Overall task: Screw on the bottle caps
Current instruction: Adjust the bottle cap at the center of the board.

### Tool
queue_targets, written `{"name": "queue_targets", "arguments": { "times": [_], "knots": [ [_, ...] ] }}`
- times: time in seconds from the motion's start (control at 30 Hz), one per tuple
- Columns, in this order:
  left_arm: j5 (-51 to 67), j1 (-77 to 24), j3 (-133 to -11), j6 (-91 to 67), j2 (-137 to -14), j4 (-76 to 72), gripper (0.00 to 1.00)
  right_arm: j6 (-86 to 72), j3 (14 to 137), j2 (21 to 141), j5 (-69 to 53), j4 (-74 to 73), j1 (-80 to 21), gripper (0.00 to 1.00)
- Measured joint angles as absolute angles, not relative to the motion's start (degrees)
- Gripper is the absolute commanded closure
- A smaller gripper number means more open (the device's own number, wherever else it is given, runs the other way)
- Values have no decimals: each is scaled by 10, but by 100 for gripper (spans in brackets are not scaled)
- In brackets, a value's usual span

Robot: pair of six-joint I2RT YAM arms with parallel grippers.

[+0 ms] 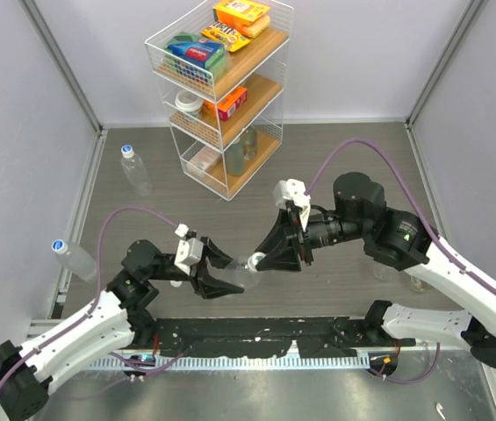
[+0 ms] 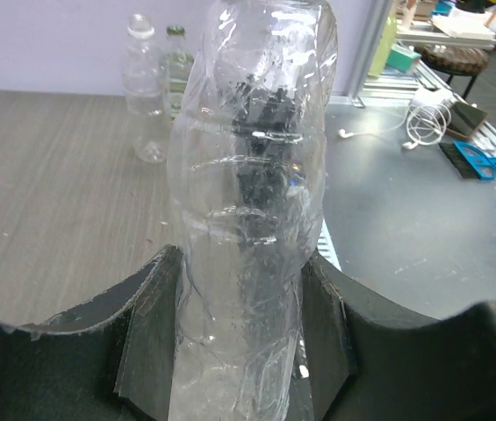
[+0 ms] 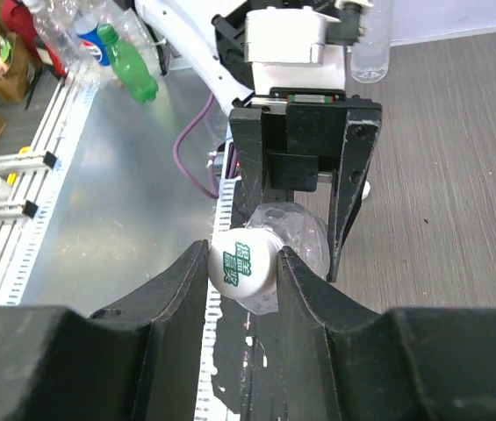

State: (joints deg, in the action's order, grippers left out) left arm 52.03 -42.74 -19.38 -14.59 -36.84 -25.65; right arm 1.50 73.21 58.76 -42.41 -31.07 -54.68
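My left gripper (image 1: pixel 223 281) is shut on a clear ribbed bottle (image 1: pixel 240 274) and holds it above the table's front middle, neck pointing up. In the left wrist view the bottle (image 2: pixel 248 219) fills the gap between the jaws of the left gripper (image 2: pixel 240 272). My right gripper (image 1: pixel 263 260) meets the bottle's neck and is shut on a white bottle cap (image 1: pixel 256 260). The right wrist view shows the cap (image 3: pixel 242 263), with green print, pinched in the right gripper (image 3: pixel 244 256) against the bottle's mouth (image 3: pixel 305 232). Whether the cap is threaded on cannot be told.
A capped bottle (image 1: pixel 135 171) stands at the back left. Another (image 1: pixel 74 257) stands by the left wall. A white wire rack (image 1: pixel 221 88) with boxes stands at the back. In the left wrist view, two bottles (image 2: pixel 147 88) stand beyond the held one.
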Motion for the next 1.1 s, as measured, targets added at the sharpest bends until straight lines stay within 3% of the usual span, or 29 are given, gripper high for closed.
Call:
{"name": "queue_targets", "arguments": {
  "times": [0.43,0.77,1.1],
  "knots": [
    [441,-427,-150,-150,-300,-290,89,-123,709,565,-336,-272,-553,99],
    [375,-427,-152,-188,-377,-351,95,-365,652,532,-150,-189,-552,99],
    [348,-427,-158,-220,-431,-382,94,-371,654,529,-45,-217,-551,99]
  ]
}}
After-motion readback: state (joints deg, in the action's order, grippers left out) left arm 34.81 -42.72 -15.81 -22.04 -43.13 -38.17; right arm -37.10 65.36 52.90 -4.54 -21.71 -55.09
